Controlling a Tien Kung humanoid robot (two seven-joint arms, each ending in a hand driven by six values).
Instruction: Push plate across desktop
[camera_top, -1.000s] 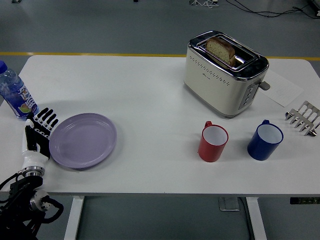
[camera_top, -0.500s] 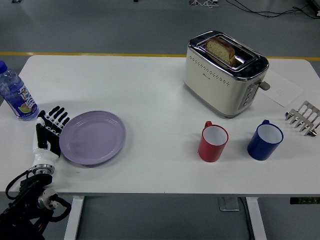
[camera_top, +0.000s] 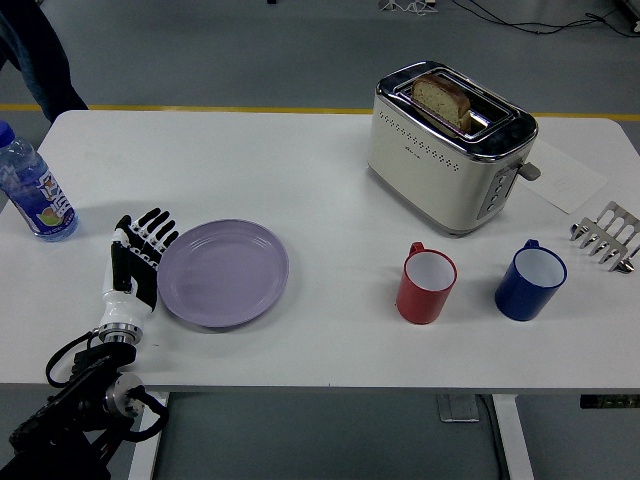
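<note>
A lilac plate (camera_top: 224, 273) lies flat on the white table (camera_top: 300, 180), left of centre. My left hand (camera_top: 140, 257) stands at the plate's left rim, palm side against it, its fingers (camera_top: 153, 230) straight and spread, holding nothing. The left arm comes up from the bottom left corner. My right arm is out of sight.
A water bottle (camera_top: 32, 186) stands at the table's left edge. A toaster (camera_top: 447, 146) with bread stands at the back right. A red mug (camera_top: 427, 284) and a blue mug (camera_top: 529, 280) stand right of the plate, a metal rack (camera_top: 606, 237) at the far right. A person's dark-clad leg (camera_top: 40, 55) shows top left.
My left hand has slid to the right along the table, and the plate has moved right with it. A person's leg has come into view at the top left.
</note>
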